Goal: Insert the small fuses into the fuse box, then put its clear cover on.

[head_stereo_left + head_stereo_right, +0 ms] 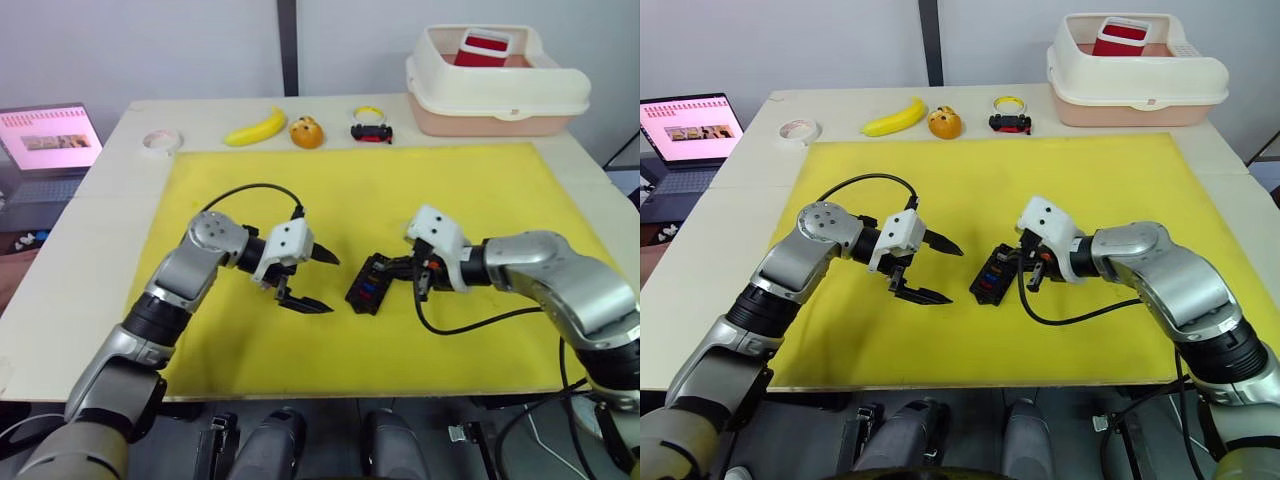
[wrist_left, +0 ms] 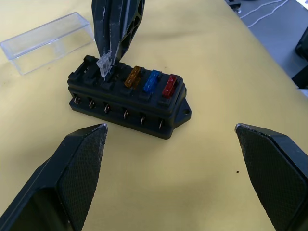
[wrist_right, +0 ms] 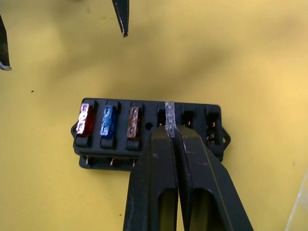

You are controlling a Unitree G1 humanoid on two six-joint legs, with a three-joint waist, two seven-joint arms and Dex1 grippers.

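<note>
Right gripper [image 3: 170, 131] pinching clear fuse [image 3: 169, 114] — over fuse box [image 3: 144, 144], left gripper [image 1: 315, 282] open

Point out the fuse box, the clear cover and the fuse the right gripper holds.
fuse box [image 2: 126, 107]: left wrist view, front wall.
clear cover [image 2: 48, 42]: left wrist view, top face.
clear fuse [image 3: 169, 114]: right wrist view, upper edge.

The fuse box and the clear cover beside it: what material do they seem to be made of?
The fuse box looks like moulded black plastic, fairly matte, with small metal terminals along its side. The clear cover seems to be thin transparent plastic, glossy: the yellow mat shows through it and its edges catch light.
</note>
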